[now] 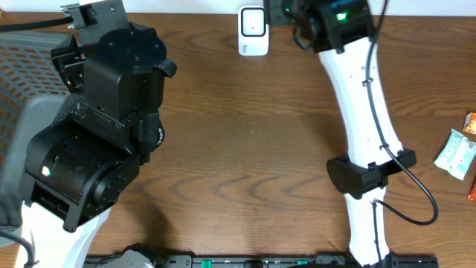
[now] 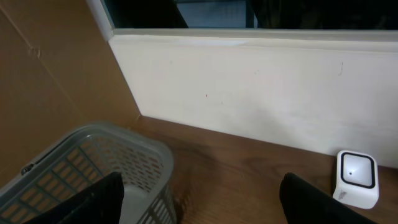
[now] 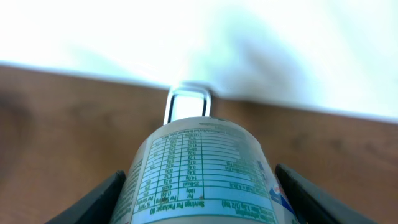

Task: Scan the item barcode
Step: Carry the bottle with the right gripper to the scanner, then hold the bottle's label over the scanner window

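Note:
My right gripper (image 3: 200,202) is shut on the item (image 3: 202,165), a round container with a pale label printed with a green nutrition table, one dark finger pressed against each side. Just beyond its far end stands the white barcode scanner (image 3: 186,104), its dark-rimmed window facing the container. In the overhead view the scanner (image 1: 253,30) sits at the table's back edge, with the right arm's end (image 1: 338,21) right beside it; the item is hidden there. My left gripper (image 2: 202,205) stands open and empty above the table. The scanner (image 2: 356,178) lies to its right.
A grey slotted basket (image 2: 93,163) stands under the left gripper's left finger; it shows at the far left in the overhead view (image 1: 22,74). The bulky left arm (image 1: 104,134) covers the table's left side. Small packets (image 1: 457,152) lie at the right edge. A white wall (image 2: 249,93) backs the table.

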Controlling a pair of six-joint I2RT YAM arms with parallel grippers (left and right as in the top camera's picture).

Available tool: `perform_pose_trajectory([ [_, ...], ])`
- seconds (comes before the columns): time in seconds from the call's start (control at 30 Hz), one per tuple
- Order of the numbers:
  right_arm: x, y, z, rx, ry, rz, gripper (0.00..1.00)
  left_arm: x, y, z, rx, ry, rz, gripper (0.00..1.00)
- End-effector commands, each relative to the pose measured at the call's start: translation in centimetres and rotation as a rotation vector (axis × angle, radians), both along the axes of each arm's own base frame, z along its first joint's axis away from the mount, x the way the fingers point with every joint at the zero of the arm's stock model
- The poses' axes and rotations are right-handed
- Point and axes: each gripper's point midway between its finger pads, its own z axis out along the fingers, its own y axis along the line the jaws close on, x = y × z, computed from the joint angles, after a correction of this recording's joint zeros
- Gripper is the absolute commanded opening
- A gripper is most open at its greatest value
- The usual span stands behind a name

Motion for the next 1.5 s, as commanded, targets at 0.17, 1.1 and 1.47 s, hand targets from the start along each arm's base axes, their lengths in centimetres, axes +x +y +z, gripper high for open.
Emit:
perform_pose_trajectory([
  [0.17, 5.3, 0.1, -1.7, -0.062, -0.148, -0.096, 0.34, -0.1, 0.4, 0.0, 0.011, -0.001, 0.019, 0.8],
  [1.1, 12.3, 2.5, -16.2, -0.125, -0.453, -0.113, 0.49, -0.1, 0.4, 0.0, 0.011, -0.001, 0.019, 0.8],
  [1.47, 12.9, 4.6, -20.9, -0.19, -0.484, -0.053, 0.47, -0.1, 0.4, 0.0, 0.011, -0.001, 0.019, 0.8],
])
